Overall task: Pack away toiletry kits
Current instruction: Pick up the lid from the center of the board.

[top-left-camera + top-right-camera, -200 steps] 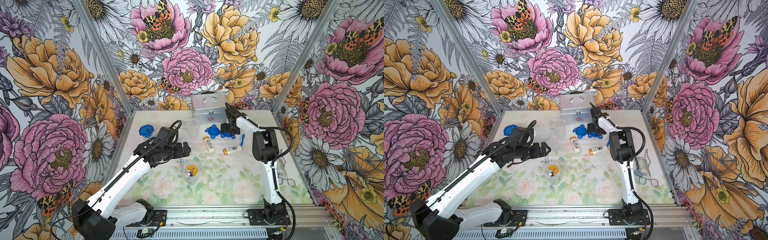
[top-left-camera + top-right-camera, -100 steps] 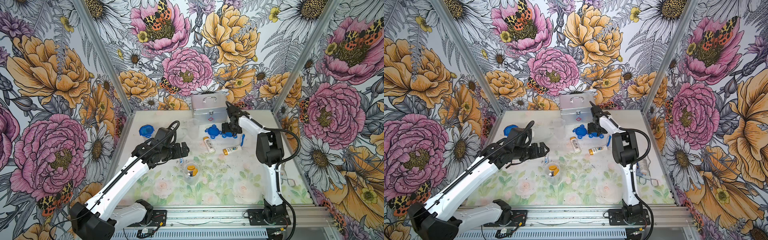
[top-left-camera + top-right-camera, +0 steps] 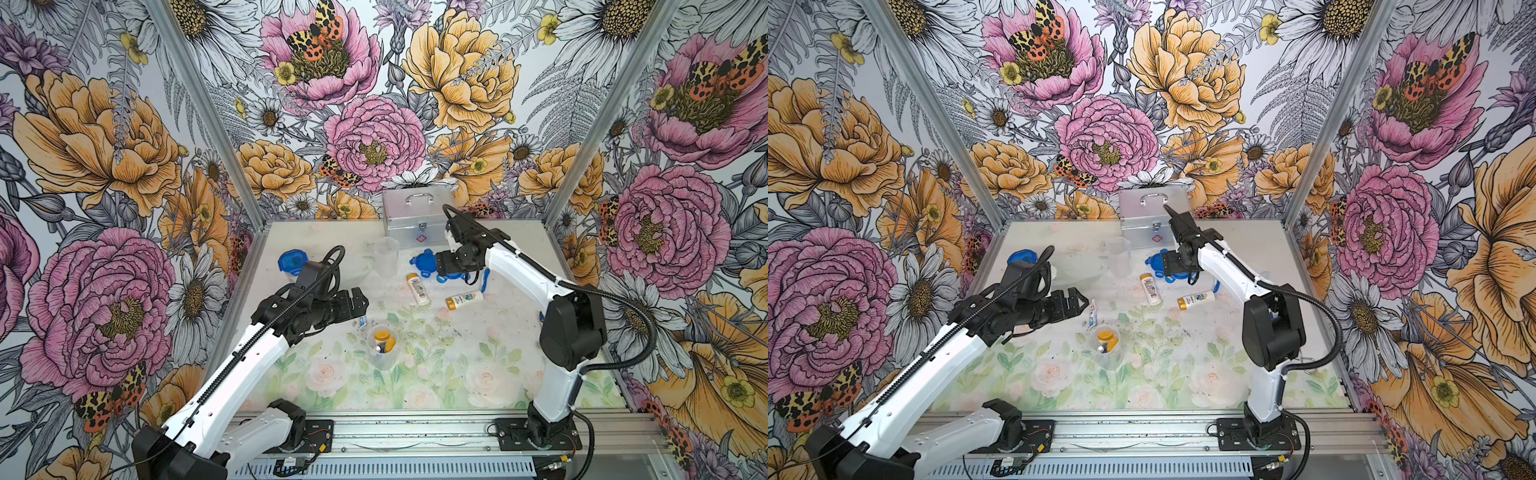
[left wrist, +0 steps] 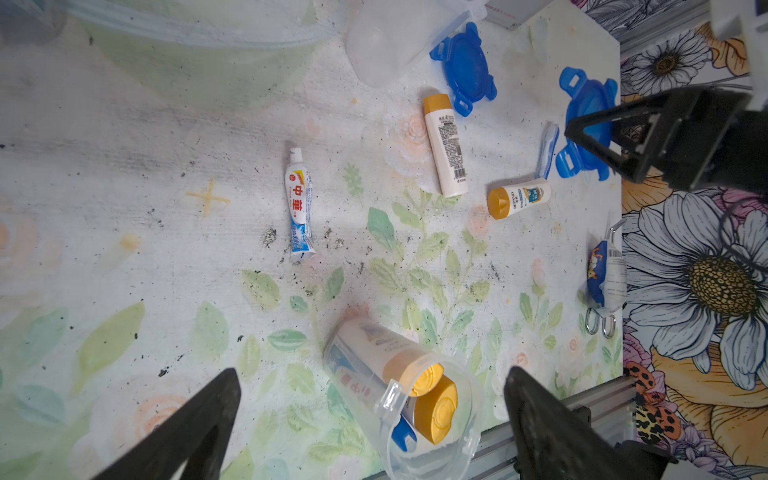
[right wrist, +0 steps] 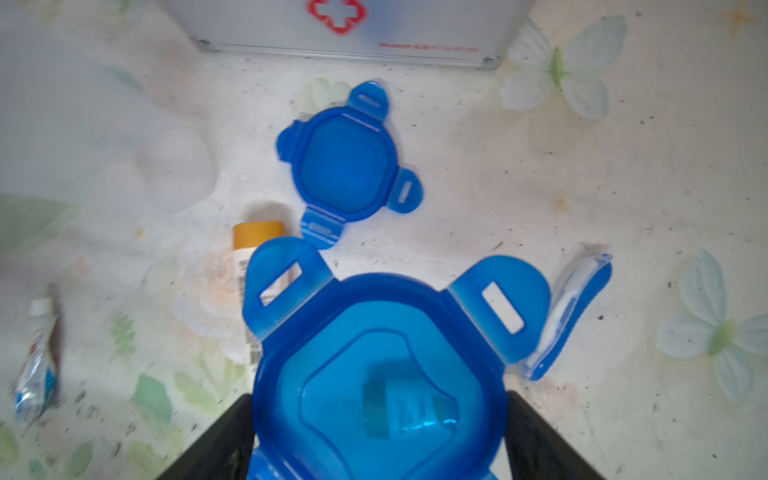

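My right gripper (image 5: 378, 401) is shut on a blue clip-tab lid (image 5: 374, 365), one jaw against each side; it is held up over the back of the table (image 3: 442, 266). A second blue lid (image 5: 345, 166) lies flat just beyond it. My left gripper (image 3: 359, 299) hangs open over the table's middle-left, empty. Below it stands a clear cup (image 4: 465, 399) holding yellow-capped bottles. Loose on the mat lie a white-blue tube (image 4: 299, 203), two yellow-capped white bottles (image 3: 417, 286) (image 3: 464, 299) and a blue-white toothbrush (image 5: 573, 307). An empty clear cup (image 3: 385, 253) stands at the back.
A silver case (image 3: 415, 216) with a red cross stands against the back wall. A cup closed with a blue lid (image 3: 293, 262) sits at the back left, beside a clear bowl (image 3: 353, 270). A small packet with metal rings (image 4: 602, 270) lies at the right edge.
My right arm's elbow has swung out to the right and nearer the front, while its gripper stays on the blue lid. My left gripper has drawn slightly to the left.
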`<state>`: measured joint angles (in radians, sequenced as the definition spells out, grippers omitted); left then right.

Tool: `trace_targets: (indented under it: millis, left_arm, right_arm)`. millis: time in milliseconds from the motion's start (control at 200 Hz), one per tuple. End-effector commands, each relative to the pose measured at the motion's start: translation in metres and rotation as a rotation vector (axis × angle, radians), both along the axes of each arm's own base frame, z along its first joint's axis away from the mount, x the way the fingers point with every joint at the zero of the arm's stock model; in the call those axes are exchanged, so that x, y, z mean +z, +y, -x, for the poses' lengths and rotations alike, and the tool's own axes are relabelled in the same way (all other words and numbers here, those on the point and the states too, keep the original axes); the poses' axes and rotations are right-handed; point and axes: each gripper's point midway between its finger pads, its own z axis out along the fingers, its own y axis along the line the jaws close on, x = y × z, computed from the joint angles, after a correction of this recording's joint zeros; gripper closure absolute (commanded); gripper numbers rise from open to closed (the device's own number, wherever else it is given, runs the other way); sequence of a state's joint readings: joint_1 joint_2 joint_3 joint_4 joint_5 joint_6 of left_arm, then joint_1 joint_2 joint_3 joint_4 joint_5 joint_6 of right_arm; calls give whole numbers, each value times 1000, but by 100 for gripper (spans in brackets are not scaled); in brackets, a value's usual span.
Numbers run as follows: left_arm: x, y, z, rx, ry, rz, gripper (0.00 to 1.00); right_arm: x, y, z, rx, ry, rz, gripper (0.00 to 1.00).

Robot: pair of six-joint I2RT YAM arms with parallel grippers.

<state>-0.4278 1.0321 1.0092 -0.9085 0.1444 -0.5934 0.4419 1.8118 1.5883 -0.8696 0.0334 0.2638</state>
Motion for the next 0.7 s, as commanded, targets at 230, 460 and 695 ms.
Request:
trace_targets:
  millis: [230, 460, 695]
  left_arm:
    - [-3, 11, 11, 38, -6, 73, 1]
    - [-3, 16, 18, 73, 16, 95, 1]
    - [-4, 30, 33, 161, 54, 176, 1]
  right_arm:
    - [66, 71, 112, 315, -89, -114, 26]
    - [61, 135, 164, 591, -36, -157, 26]
    - [51, 177, 189, 769, 1, -153, 26]
